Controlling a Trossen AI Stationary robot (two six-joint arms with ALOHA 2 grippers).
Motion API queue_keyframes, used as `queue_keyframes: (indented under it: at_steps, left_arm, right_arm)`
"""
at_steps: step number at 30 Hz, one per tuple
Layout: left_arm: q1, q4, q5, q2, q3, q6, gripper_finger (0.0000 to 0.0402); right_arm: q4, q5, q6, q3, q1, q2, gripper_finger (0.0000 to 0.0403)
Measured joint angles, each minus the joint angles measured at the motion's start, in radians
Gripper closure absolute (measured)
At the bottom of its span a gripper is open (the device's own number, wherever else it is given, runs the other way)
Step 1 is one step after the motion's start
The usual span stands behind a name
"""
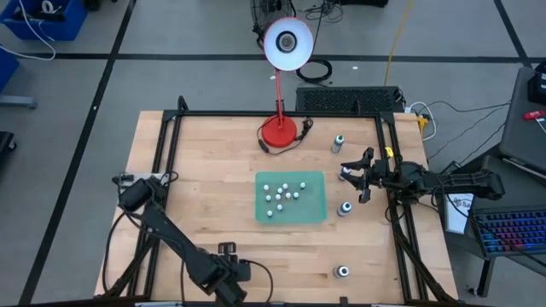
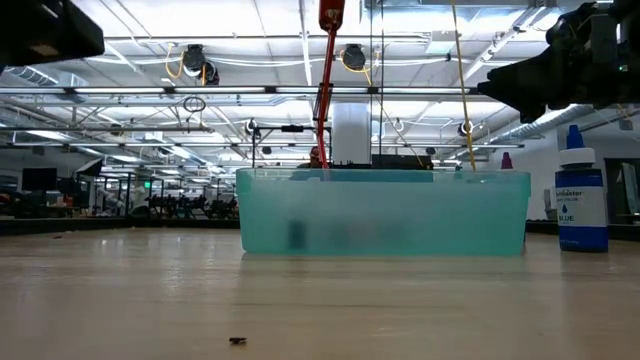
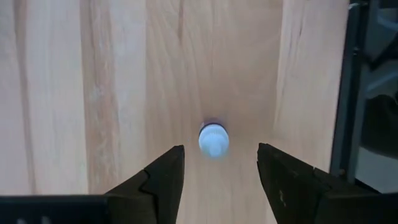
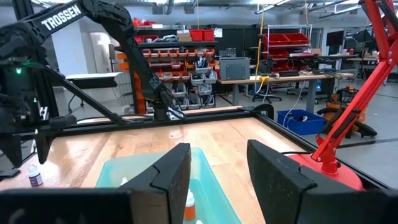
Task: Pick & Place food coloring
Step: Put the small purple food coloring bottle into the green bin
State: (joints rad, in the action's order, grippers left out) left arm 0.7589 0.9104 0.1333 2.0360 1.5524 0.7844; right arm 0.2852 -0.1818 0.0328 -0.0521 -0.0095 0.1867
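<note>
While left end effector [image 3: 219,180] gapes — bottle [image 3: 213,139] stands beyond.

Right gripper [image 4: 217,177] fingers parted beside translucent teal plastic tray [image 4: 134,171], a white-capped small orange bottle [image 4: 189,203] between them; red metal lamp base [image 4: 323,169] beside.

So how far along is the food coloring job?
Done: about ten white pieces lie in the green tray. In hand: nothing; one bottle stands below the right claw, beside the tray; the left claw is open, facing another bottle. Left: four bottles stand outside the tray.
</note>
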Motion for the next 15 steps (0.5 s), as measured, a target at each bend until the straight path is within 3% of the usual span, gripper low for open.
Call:
queue_keyframes:
  at_steps: [15]
  left_arm:
    - [-0.005, -0.004, 0.043, 0.034, -0.001, -0.004, 0.0197]
  right_arm:
    - [0.001, 0.0, 0.0, 0.0, 0.0, 0.002, 0.0254]
